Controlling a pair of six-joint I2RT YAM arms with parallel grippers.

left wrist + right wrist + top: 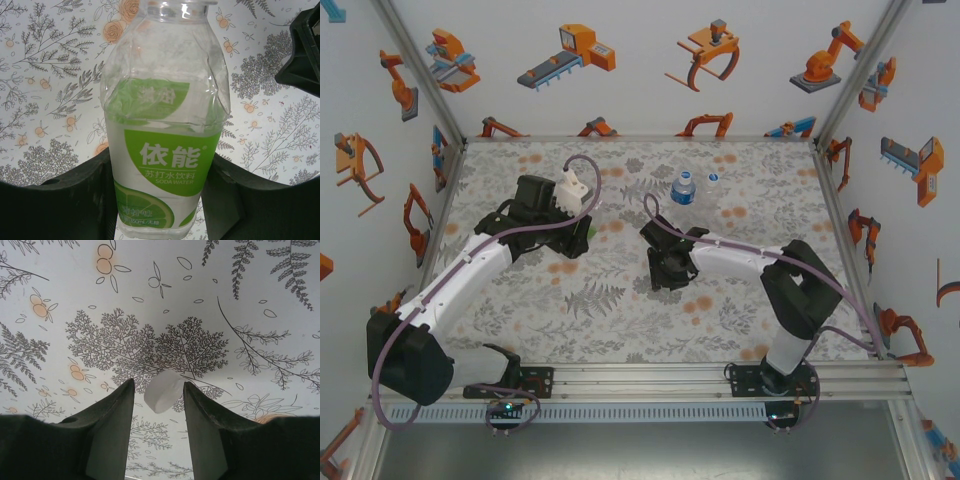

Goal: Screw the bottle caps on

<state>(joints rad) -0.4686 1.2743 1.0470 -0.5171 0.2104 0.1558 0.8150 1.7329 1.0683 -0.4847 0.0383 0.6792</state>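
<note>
Clamping green bottle (165, 100) at its label with left gripper (160, 172), toward 10 o'clock of table (620, 320). Tilted cap (163, 393) between part-open jaws of right gripper (158, 385), near centre. Standing upright at 12 o'clock: blue bottle (683, 187), with clear capped bottle just beside at its 2 o'clock.

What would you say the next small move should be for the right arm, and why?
Probably close the right gripper on the white cap between its jaws, then carry it across toward the left gripper and line it up over the green-label bottle held there. That bottle's neck looks uncapped, though its top is cropped in the left wrist view.
</note>
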